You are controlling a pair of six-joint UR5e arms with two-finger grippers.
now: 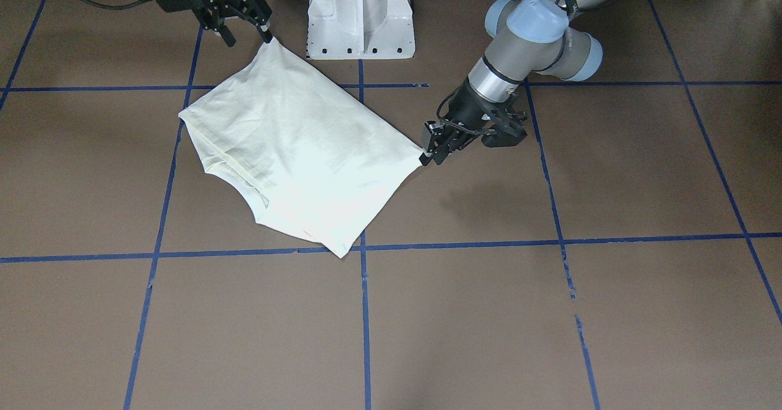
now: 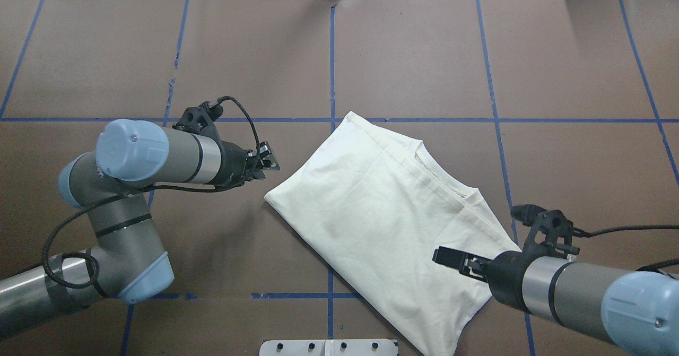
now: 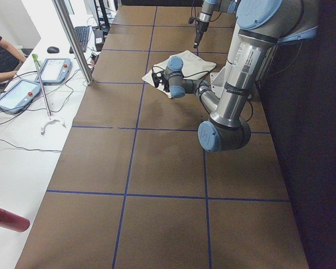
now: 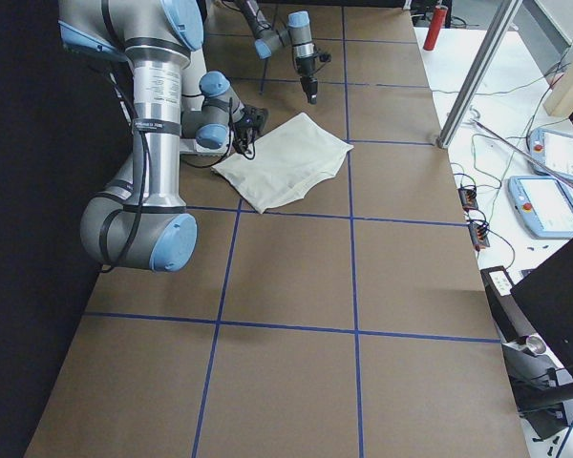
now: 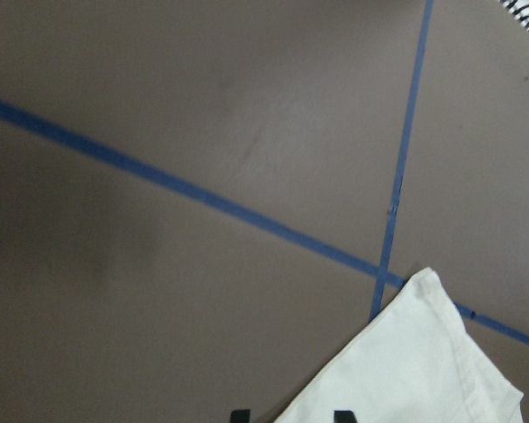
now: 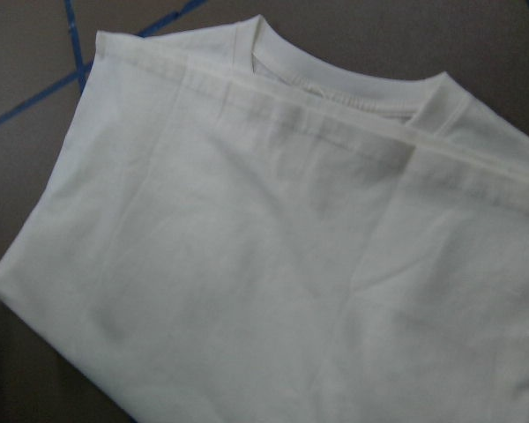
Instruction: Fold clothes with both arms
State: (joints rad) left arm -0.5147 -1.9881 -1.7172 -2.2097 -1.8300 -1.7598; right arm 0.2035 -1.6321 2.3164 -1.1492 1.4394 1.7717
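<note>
- We see the shirt [image 2: 382, 223] lying on the table [image 2: 159, 53] in front of the white base [image 1: 360, 13]. It sits at a slant to the blue tape lines and is already folded into a rough rectangle, plain side up.
- The collar [image 6: 335, 84] runs along the long edge facing away from the robot.
- The left gripper [image 1: 426, 155] hovers just beside one corner of the opposite edge. Its wrist view shows two fingertips [image 5: 339, 414] apart, with flat cloth showing between them, so we judge it unclenched and holding nothing.
- The right gripper [image 1: 249, 34] hangs over the other corner of that edge, near the base. Its fingers are spread and it looks down on the shirt from above, also empty.
- We judge the task to be between folds, with the sleeves seemingly tucked in and one halving fold left.
- For the next move, we think both grippers need to drop onto their corners and pinch every layer.
- They would then lift together and carry that edge across to the collar side, keeping the cloth taut so it does not skew.
</note>
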